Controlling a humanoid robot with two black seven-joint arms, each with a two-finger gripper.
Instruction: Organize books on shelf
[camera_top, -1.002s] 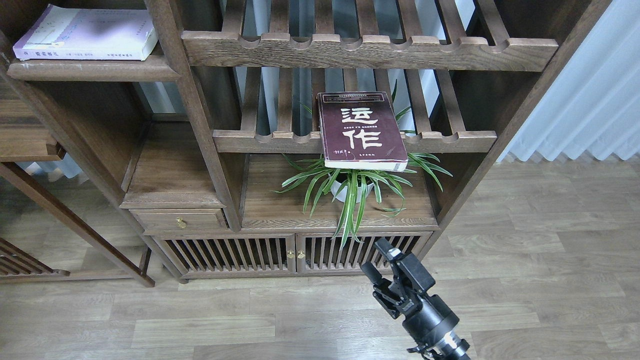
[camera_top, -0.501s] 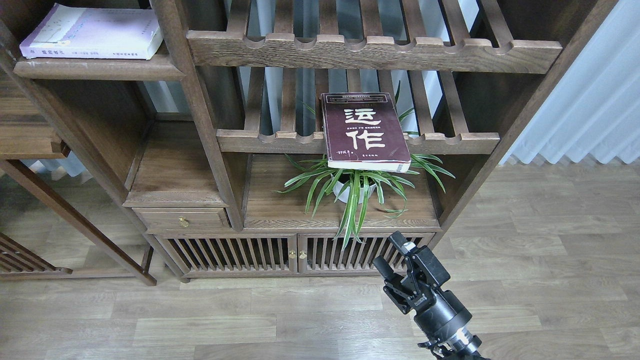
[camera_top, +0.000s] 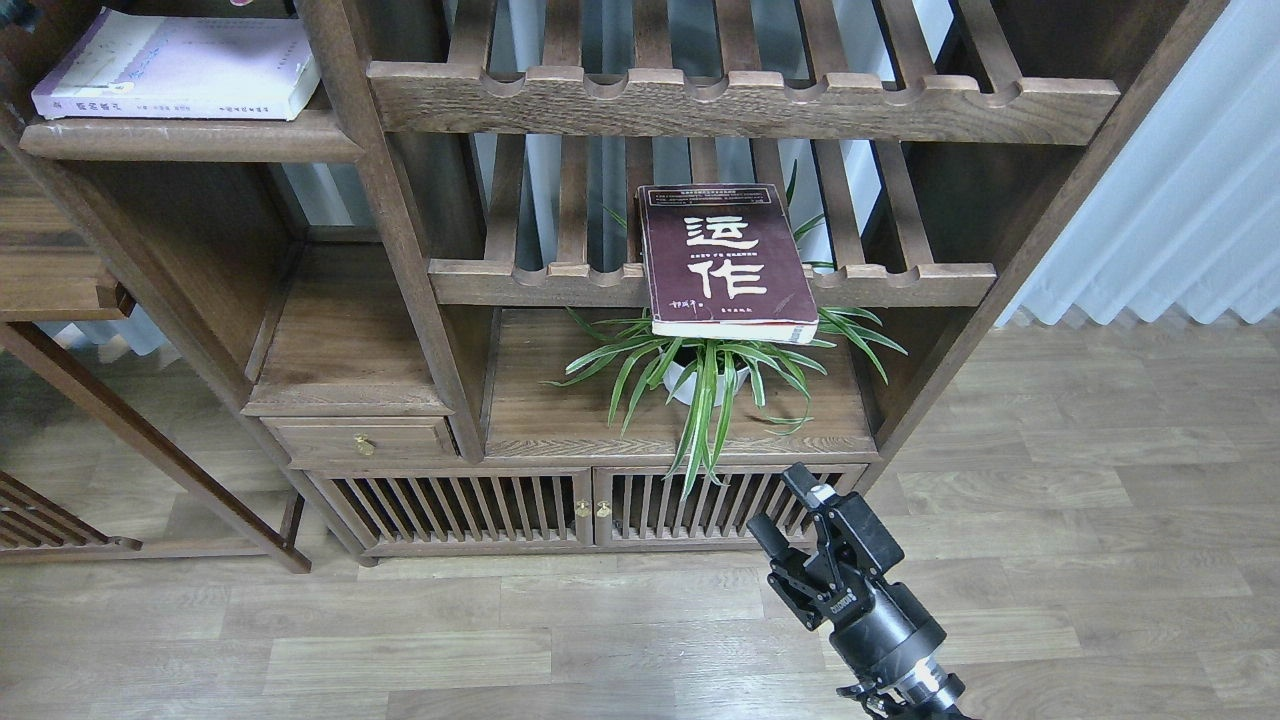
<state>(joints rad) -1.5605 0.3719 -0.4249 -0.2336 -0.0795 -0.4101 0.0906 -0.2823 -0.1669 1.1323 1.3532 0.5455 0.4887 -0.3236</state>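
Your right gripper (camera_top: 785, 512) hangs low below the plant (camera_top: 705, 375), fingers apart and empty; the maroon book (camera_top: 722, 262) lies flat on the slatted rack above the plant, overhanging its rail, so you can pinch that edge

Home living room: wooden bookcase (camera_top: 400, 250), potted plant (camera_top: 705, 365), curtain (camera_top: 1180, 200).
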